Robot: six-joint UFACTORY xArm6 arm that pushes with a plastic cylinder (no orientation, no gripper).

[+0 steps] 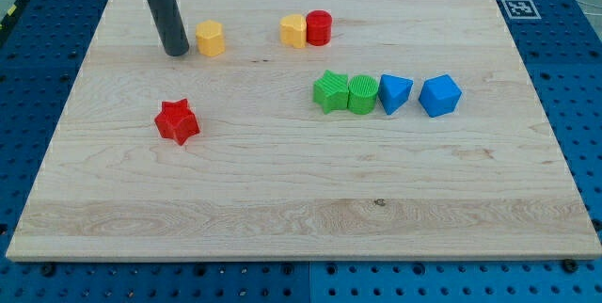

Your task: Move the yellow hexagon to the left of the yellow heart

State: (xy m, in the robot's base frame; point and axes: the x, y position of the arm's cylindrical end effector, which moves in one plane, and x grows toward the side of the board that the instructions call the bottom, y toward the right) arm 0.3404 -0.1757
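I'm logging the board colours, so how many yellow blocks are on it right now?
2. The yellow hexagon sits near the view's top left, just right of my tip. The yellow heart lies further right, touching the red cylinder. None looks hidden.

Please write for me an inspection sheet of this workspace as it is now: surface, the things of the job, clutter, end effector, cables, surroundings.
Surface: wooden board, flat, light grain.
Job's things: yellow hexagon at upper left; yellow heart to its right with a clear gap, touching the red cylinder.
Clutter: red star alone at left; green star, green cylinder and blue pyramid-like block in a row; blue block slightly apart.
End effector: my tip just left of the yellow hexagon, small gap.
Cables: nothing seen.
Surroundings: blue perforated table; printed marker at the board's top right.
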